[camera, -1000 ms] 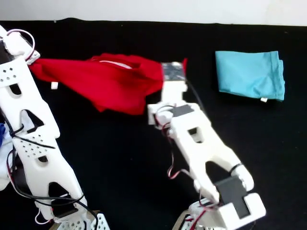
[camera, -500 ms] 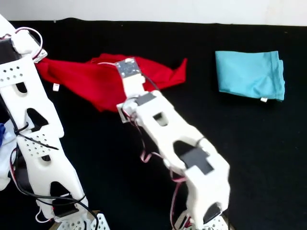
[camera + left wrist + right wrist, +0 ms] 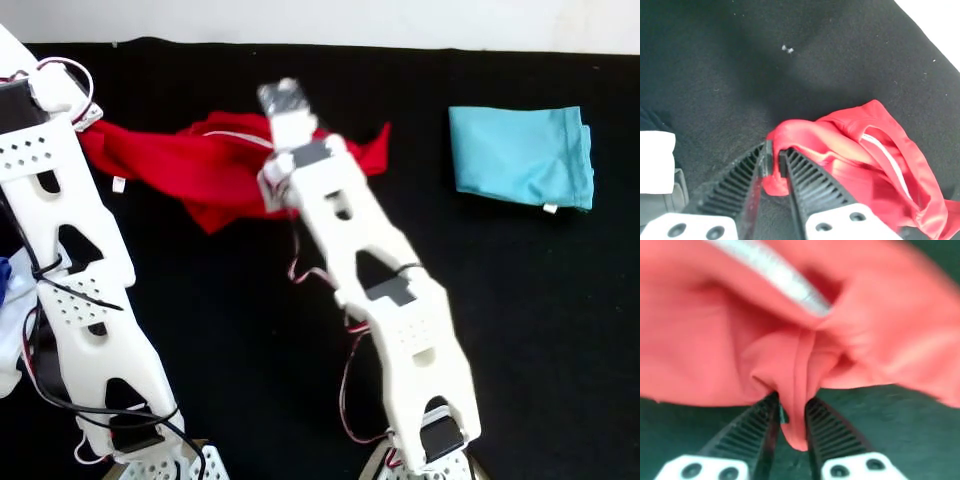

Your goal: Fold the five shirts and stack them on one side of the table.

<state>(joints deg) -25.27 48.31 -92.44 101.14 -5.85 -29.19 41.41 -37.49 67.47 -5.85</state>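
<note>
A red shirt [image 3: 205, 165] lies rumpled and stretched across the far left of the black table [image 3: 500, 320]. At its left end my left gripper [image 3: 774, 159] is shut on a bunched corner of the red shirt [image 3: 865, 165]. The same gripper [image 3: 88, 120] sits at the far left in the high view. My right gripper [image 3: 792, 416] is shut on a hanging fold of the red shirt [image 3: 715, 340]. It sits over the shirt's near middle edge. A folded teal shirt [image 3: 520, 155] rests at the far right.
Blue and white cloth [image 3: 6, 300] shows at the table's left edge behind the left arm [image 3: 70, 270]. The right arm [image 3: 370, 270] stretches diagonally over the table's middle. A pale wall [image 3: 400, 20] borders the far edge. Bare black surface lies in front of the teal shirt.
My right gripper swung left from the shirt's right end to its middle, then toward the far edge. The left gripper kept its hold, nearly still.
</note>
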